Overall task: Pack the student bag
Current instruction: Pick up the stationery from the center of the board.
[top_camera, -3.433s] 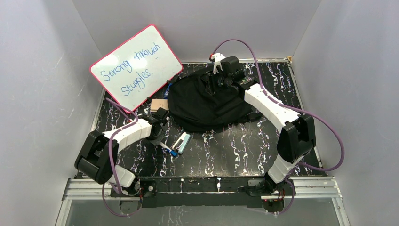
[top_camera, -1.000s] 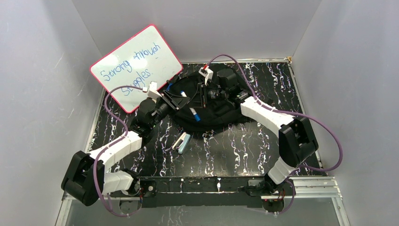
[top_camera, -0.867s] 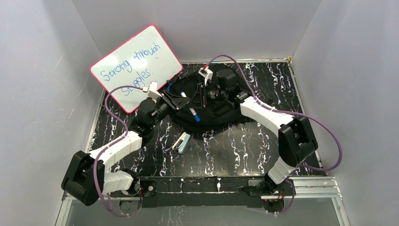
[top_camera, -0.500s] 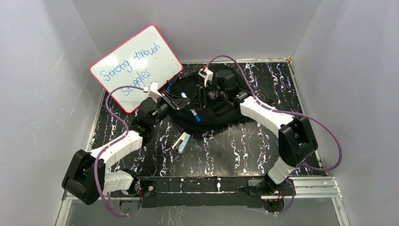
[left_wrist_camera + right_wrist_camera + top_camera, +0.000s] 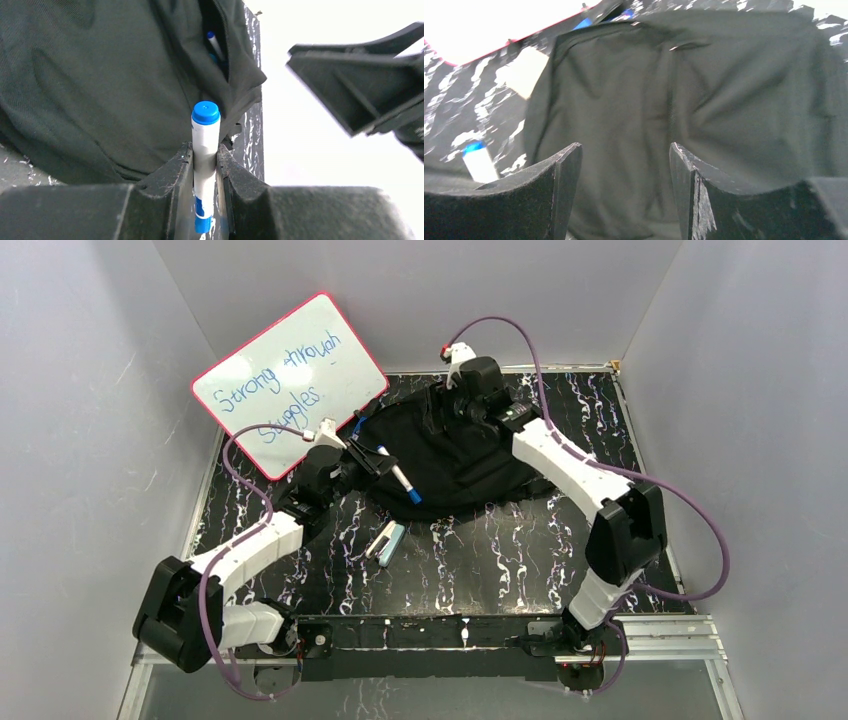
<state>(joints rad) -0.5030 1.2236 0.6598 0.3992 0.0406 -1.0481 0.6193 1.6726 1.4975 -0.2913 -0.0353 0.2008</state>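
The student bag [image 5: 455,455] is a black soft backpack lying in the middle of the table. My left gripper [image 5: 378,464] sits at the bag's left edge, shut on a white marker with a blue cap [image 5: 402,482]. In the left wrist view the marker [image 5: 205,135] stands upright between the fingers [image 5: 175,170], in front of the bag [image 5: 100,75]. The bag's zip pocket gapes there, and a blue-tipped pen [image 5: 215,45] shows inside it. My right gripper [image 5: 452,412] hangs open over the bag's far edge. In its own view nothing is between the fingers [image 5: 561,175], only bag fabric [image 5: 704,100] below.
A whiteboard with a pink rim [image 5: 290,380] leans on the left wall beside the bag. A small pale case and a grey item [image 5: 385,540] lie on the black marbled table [image 5: 520,550] in front of the bag. A tan block [image 5: 524,72] sits between bag and whiteboard.
The right gripper has opened, let go of the bag's opening and drawn back and up toward the far edge. The bag has slumped flatter. The left gripper still holds the marker by the bag's left edge.
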